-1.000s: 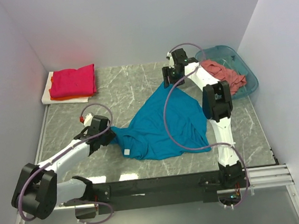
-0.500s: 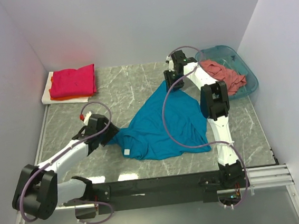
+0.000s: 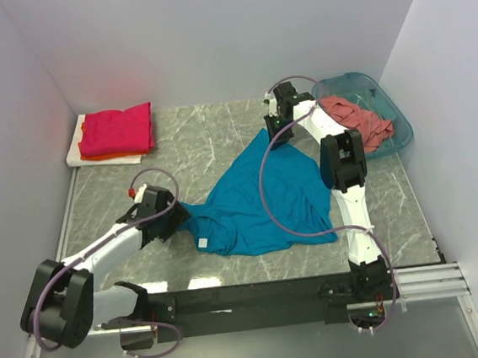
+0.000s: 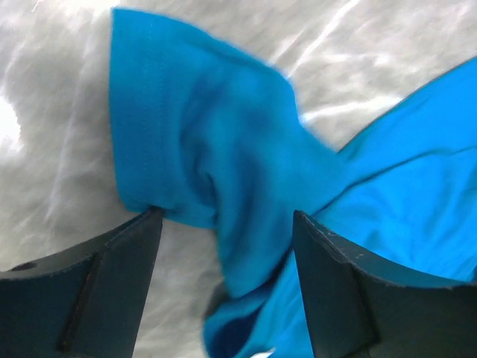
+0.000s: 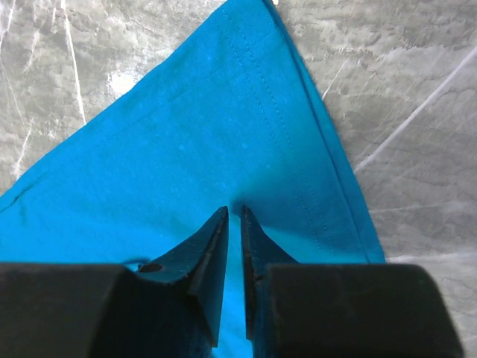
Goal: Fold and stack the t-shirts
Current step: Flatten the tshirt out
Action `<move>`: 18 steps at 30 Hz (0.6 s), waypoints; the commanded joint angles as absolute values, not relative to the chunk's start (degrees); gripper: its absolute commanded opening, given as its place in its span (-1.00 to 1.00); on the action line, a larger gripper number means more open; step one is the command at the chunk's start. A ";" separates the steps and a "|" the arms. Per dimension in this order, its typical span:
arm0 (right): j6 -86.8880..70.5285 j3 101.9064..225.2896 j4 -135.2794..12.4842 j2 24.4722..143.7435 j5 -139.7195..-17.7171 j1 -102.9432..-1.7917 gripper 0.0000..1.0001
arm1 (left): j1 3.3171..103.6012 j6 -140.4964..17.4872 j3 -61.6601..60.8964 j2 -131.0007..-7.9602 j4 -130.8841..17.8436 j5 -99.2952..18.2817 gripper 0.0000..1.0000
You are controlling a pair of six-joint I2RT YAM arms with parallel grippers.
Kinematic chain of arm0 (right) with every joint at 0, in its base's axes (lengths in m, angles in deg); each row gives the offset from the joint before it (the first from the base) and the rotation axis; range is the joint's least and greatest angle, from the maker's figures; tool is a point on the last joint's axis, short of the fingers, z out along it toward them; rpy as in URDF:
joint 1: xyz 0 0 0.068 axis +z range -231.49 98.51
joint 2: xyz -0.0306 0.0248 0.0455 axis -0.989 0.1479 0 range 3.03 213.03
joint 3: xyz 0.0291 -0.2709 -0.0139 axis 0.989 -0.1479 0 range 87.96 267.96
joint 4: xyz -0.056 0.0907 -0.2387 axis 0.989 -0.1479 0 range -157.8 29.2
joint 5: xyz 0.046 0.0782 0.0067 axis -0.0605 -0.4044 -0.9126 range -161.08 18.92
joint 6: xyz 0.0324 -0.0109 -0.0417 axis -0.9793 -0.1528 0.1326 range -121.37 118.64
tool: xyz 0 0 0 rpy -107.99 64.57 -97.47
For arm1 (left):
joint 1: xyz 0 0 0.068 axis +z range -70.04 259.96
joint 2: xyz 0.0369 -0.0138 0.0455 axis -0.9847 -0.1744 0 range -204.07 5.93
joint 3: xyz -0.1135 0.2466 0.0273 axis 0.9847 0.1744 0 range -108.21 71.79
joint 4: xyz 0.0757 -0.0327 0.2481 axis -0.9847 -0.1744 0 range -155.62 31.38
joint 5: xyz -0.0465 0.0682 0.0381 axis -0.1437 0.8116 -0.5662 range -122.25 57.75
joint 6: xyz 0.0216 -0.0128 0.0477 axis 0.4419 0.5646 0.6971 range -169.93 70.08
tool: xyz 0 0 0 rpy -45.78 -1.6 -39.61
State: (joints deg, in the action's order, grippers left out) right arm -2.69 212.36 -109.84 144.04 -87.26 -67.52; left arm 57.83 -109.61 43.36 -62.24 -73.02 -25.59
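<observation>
The teal-blue t-shirt (image 3: 258,198) was seen to be soft matt cloth with stitched hems. The table (image 3: 210,139) was surfaced in a smooth, glossy grey marble pattern. The basket (image 3: 363,81) was moulded in translucent plastic, and the fingers (image 4: 97,291) of the left gripper (image 4: 225,216) in matt black plastic.

A translucent teal plastic basket (image 3: 391,105) stands just to the right of the right end effector (image 3: 278,131), in the far right corner of the grey marbled surface (image 3: 210,139). A flat white board (image 3: 74,152) lies well beyond the left end effector (image 3: 178,220) and off to its left, close against the pale wall (image 3: 14,124).
</observation>
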 commanded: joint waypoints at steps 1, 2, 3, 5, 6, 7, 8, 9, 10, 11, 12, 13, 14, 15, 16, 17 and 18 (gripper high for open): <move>-1.89 213.47 -110.81 145.23 -87.95 -67.61 -0.64 | 57.99 -109.96 41.30 -67.09 -71.72 -26.53 0.51; -1.89 213.47 -110.81 145.23 -87.95 -67.61 -0.65 | 57.99 -109.95 40.85 -68.07 -71.46 -26.36 0.49; -1.81 213.47 -110.81 145.06 -87.95 -67.61 -0.65 | 57.99 -109.78 40.50 -69.30 -71.19 -26.10 0.44; -1.89 213.38 -110.72 144.62 -88.13 -67.61 -0.63 | 57.99 -109.52 39.62 -69.83 -71.02 -25.31 0.23; -0.33 213.47 -110.72 144.36 -88.30 -67.69 -0.61 | 57.99 -109.34 39.36 -69.92 -71.02 -24.95 0.11; 0.56 213.56 -110.72 143.92 -88.48 -67.70 -0.52 | 57.99 -109.16 38.66 -69.92 -71.28 -24.08 -0.07; 1.09 213.65 -110.55 143.65 -89.00 -67.87 -0.42 | 57.99 -108.82 38.22 -70.01 -71.45 -23.72 -0.13; 1.36 213.47 -110.20 143.22 -89.18 -67.87 -0.18 | 57.99 -107.68 37.69 -70.19 -72.07 -23.11 -0.21; 1.53 213.38 -109.33 142.43 -89.27 -68.13 -0.09 | 57.99 -107.06 36.38 -70.36 -72.42 -22.50 -0.40; 1.62 213.47 -108.88 142.07 -89.44 -68.40 -0.01 | 58.07 -106.44 35.58 -70.54 -72.68 -21.18 -0.53; 1.54 213.56 -108.44 141.72 -89.62 -68.57 0.14 | 58.07 -104.61 34.71 -71.32 -73.12 -20.65 -0.63; 1.19 213.82 -107.74 141.20 -89.54 -69.10 0.18 | 58.16 -103.64 33.04 -71.85 -73.30 -20.21 -0.87; 1.10 214.61 -107.56 141.10 -89.36 -69.28 0.20 | 58.25 -101.71 32.07 -72.47 -73.39 -19.42 -0.96; 1.10 215.14 -107.47 140.93 -88.84 -69.36 0.28 | 58.68 -100.74 31.02 -73.95 -73.48 -19.24 -0.99; 0.92 215.58 -107.47 140.93 -88.40 -69.54 0.29 | 58.95 -99.77 29.09 -74.84 -73.30 -19.15 -0.99; 1.01 216.80 -107.56 141.19 -87.78 -69.80 0.31 | 59.30 -97.76 28.03 -75.63 -73.21 -19.50 -0.99; 1.18 217.33 -107.82 141.37 -86.82 -69.89 0.32 | 60.00 -96.78 27.06 -77.20 -72.95 -19.76 -0.99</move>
State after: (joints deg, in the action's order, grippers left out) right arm 0.44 213.32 -109.29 144.06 -88.55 -68.65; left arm 58.68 -102.52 31.28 -75.02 -73.54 -21.77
